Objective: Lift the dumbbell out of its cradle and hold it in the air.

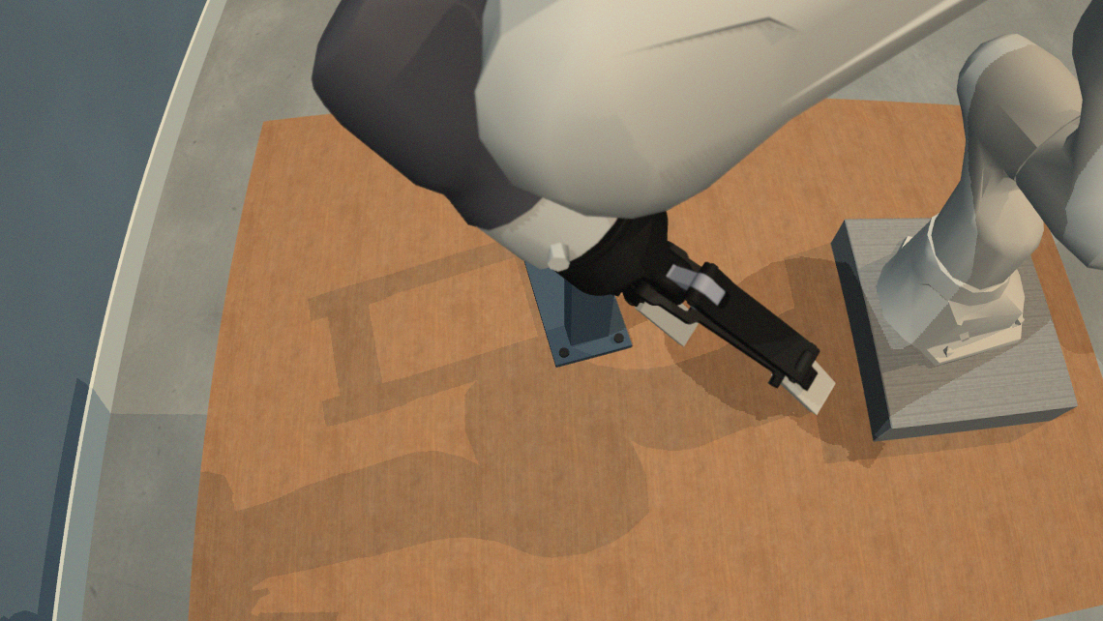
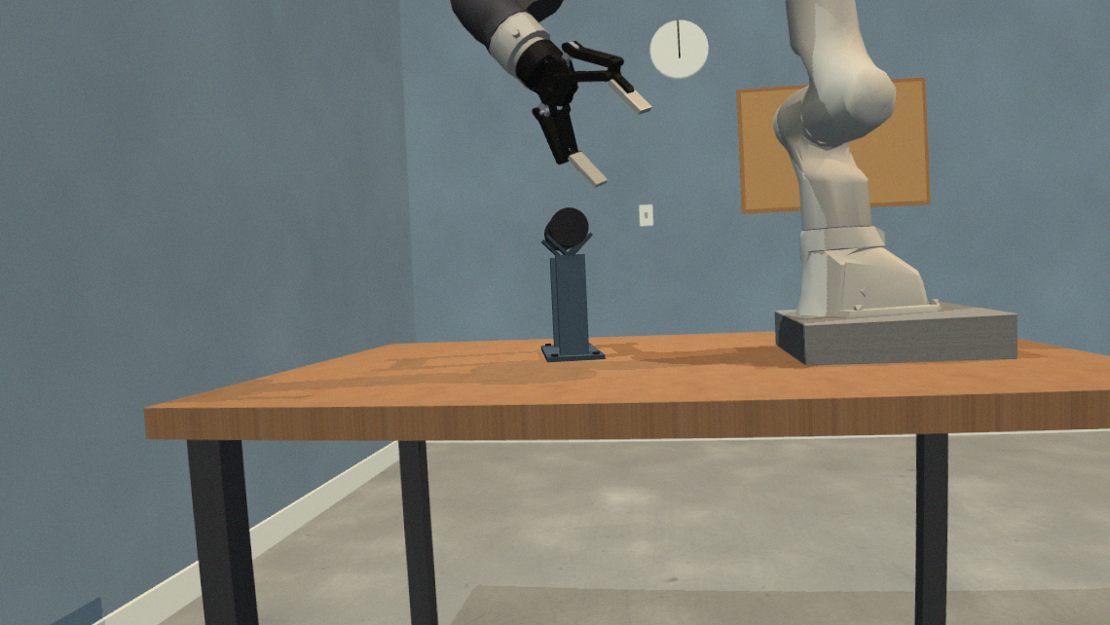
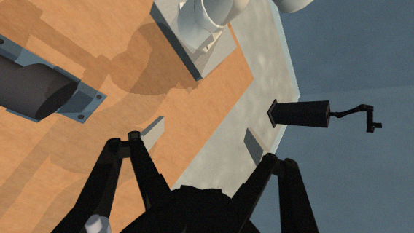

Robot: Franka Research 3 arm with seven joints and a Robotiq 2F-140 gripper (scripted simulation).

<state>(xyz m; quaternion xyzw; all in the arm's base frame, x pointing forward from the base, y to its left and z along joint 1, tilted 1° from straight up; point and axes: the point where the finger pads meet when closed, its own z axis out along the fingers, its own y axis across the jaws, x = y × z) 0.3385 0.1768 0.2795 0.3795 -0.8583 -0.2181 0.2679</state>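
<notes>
The dark dumbbell (image 2: 567, 226) (image 3: 29, 89) lies in the V-shaped top of the blue cradle post (image 2: 568, 303). In the exterior view I see it end-on. In the top view the arm hides the dumbbell, and only the cradle's base plate (image 1: 590, 339) shows; the base plate also shows in the wrist view (image 3: 85, 102). My gripper (image 2: 617, 137) (image 1: 747, 361) (image 3: 205, 129) is open wide and empty. It hangs tilted in the air, above the dumbbell and a little to its right, touching nothing.
The cradle stands on a wooden table (image 2: 621, 403) (image 1: 385, 192) (image 3: 204, 105). The robot's grey base block (image 2: 893, 333) (image 1: 965, 385) (image 3: 219, 51) sits on the table to the right of the cradle. A dark camera on a stand (image 3: 300, 113) stands beyond the table's edge.
</notes>
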